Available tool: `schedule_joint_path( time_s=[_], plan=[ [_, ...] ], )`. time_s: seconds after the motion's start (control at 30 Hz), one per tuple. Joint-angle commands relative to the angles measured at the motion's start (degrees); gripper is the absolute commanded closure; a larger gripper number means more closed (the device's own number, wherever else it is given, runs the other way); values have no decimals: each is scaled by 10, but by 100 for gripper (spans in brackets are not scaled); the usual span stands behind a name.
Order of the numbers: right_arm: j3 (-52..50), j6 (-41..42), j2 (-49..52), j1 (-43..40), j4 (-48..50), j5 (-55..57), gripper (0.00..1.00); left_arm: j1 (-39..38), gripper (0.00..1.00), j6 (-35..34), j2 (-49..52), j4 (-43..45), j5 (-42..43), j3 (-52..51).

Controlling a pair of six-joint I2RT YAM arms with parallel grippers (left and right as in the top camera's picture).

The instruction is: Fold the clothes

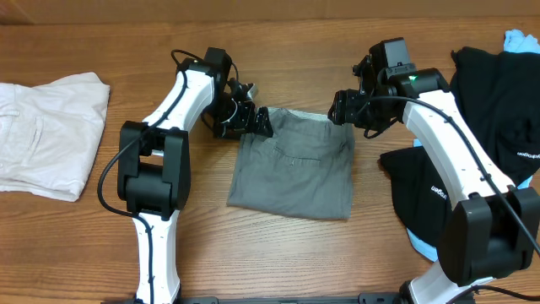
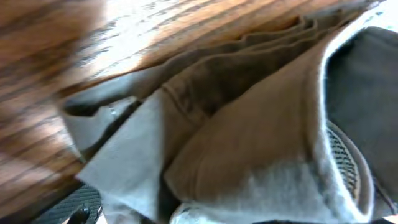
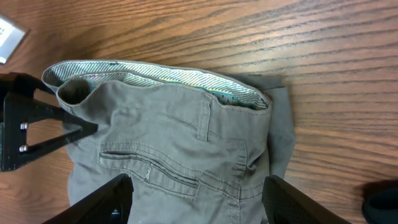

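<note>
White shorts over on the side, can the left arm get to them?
Probably yes. The white shorts lie on the left arm's side, with only table between; its tool is by the grey shorts.

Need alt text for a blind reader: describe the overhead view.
Folded grey shorts lie on a wooden table, the left gripper and right gripper at their upper corners. White shorts lie at image left, black garments at image right.

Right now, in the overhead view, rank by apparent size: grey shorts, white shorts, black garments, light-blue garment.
1. black garments
2. grey shorts and white shorts: alike, the white ones cropped by the frame
3. light-blue garment, mostly covered
</note>
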Motion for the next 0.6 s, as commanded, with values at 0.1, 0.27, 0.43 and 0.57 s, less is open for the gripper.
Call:
schedule_joint_path(
  time_s=[0.1,0.27,0.43,0.57],
  plan=[
    [7,-2,-5,3,1,5,29,-14,26,26,35,3,17,-3],
    [7,-2,-5,3,1,7,29,-6,96,26,35,3,16,-1],
    [7,0,-5,2,-9,64,29,8,96,20,12,1,-35,1],
    [7,0,-5,2,-19,106,29,25,96,-5,-57,9,-118,1]
  ],
)
